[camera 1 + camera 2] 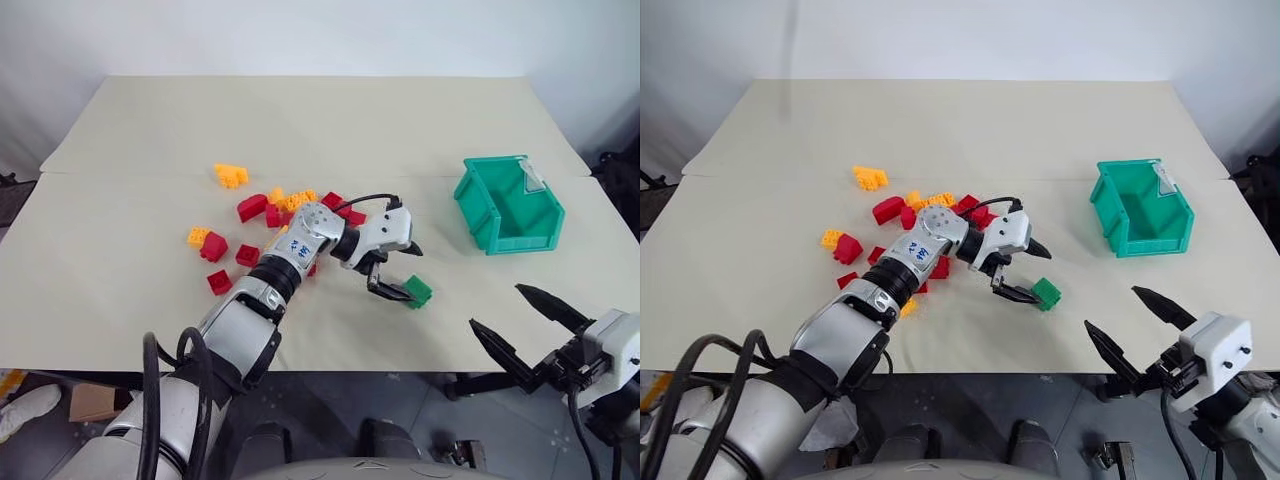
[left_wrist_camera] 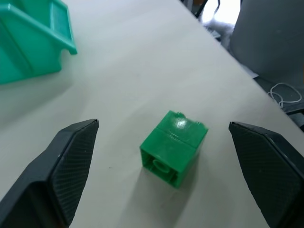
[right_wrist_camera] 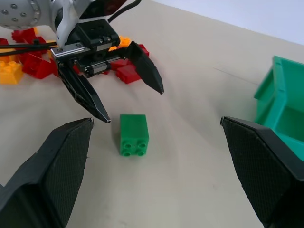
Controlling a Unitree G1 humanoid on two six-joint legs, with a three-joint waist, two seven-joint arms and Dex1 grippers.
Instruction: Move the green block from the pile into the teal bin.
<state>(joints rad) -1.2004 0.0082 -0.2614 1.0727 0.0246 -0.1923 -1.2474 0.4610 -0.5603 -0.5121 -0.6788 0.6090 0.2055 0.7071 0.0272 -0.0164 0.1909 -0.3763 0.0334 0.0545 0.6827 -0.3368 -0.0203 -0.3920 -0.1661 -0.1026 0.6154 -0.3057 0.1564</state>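
Head views show you the green block (image 1: 418, 291) lying on its side on the worktop (image 1: 300, 120), clear of the pile (image 1: 262, 222) and well short of the teal bin (image 1: 507, 203), with the left gripper (image 1: 398, 271) just beside it, jaws spread and holding nothing, and the right gripper (image 1: 520, 327) near the front edge, jaws wide and empty too. Left wrist view puts the block between the two fingers (image 2: 64, 164), touching neither. Right wrist view shows its studs facing the camera; judge it light, rigid and slick, so pinch its flat opposite sides squarely.
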